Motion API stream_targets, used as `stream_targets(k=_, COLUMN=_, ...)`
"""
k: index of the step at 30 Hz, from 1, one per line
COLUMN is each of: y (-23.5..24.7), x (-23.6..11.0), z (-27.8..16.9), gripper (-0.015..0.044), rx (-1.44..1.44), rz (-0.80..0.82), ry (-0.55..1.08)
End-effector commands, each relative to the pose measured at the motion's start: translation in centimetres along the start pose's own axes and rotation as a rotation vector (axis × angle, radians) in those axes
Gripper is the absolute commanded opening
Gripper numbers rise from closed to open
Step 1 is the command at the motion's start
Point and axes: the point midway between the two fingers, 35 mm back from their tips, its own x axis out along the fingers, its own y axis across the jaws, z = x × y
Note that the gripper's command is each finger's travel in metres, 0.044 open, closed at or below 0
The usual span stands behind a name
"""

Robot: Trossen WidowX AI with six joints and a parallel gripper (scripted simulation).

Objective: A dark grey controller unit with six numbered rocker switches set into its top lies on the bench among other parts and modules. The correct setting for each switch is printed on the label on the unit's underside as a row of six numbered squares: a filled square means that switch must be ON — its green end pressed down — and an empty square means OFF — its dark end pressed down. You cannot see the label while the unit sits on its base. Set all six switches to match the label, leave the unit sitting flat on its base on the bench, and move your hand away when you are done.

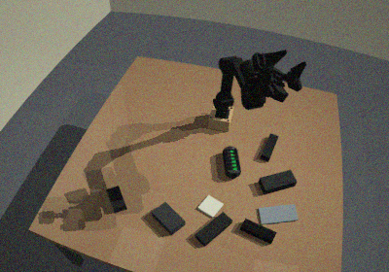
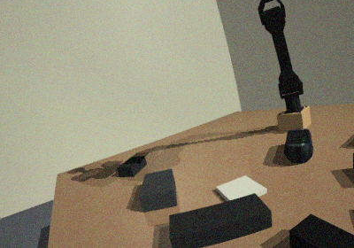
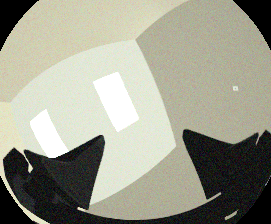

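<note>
The dark grey controller unit (image 1: 229,160) (image 2: 298,144) sits on its base near the middle of the brown bench (image 1: 160,97), just in front of the arm's tan base block (image 1: 221,121) (image 2: 294,119). A row of green switch ends shows on its top in the top view; single switch states are too small to tell. My gripper (image 1: 294,59) (image 3: 144,137) is open and empty. It is raised high behind the arm base, far from the unit, and points up and away. The wrist view shows only walls and lights between the fingers.
Other parts lie around the unit: dark blocks (image 1: 268,147) (image 1: 277,181) on the right, a pale blue slab (image 1: 277,214), black blocks (image 1: 258,231) (image 1: 213,228) (image 2: 219,220), a white tile (image 1: 211,206) (image 2: 242,188), a grey slab (image 1: 167,218) (image 2: 157,189) and a small black cube (image 1: 117,197) (image 2: 132,166).
</note>
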Motion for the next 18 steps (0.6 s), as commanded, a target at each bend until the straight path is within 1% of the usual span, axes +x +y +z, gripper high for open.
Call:
stream_targets(k=1, y=0.0, x=0.0, z=0.0, gripper=0.0374, rx=0.0, rz=0.0, ry=0.0)
stream_targets(k=4, y=-0.1, x=0.0, z=0.1, gripper=0.0295, rx=-0.001, rz=0.0, ry=-0.006)
stream_targets(k=6, y=-0.5, x=-0.2, z=1.2, gripper=0.0242, rx=-0.007, rz=0.002, ry=-0.055)
stream_targets(k=11, y=-3.8, x=-2.2, z=6.8, gripper=0.0111, rx=-0.054, rz=-0.033, ry=-0.326)
stream_targets(k=15, y=-7.4, x=-5.1, z=10.8, gripper=0.0006, rx=-0.119, rz=-0.133, ry=-0.546)
stream_targets(k=18, y=-10.4, x=-7.9, z=13.1, gripper=0.0, rx=-0.179, rz=-0.248, ry=-0.693)
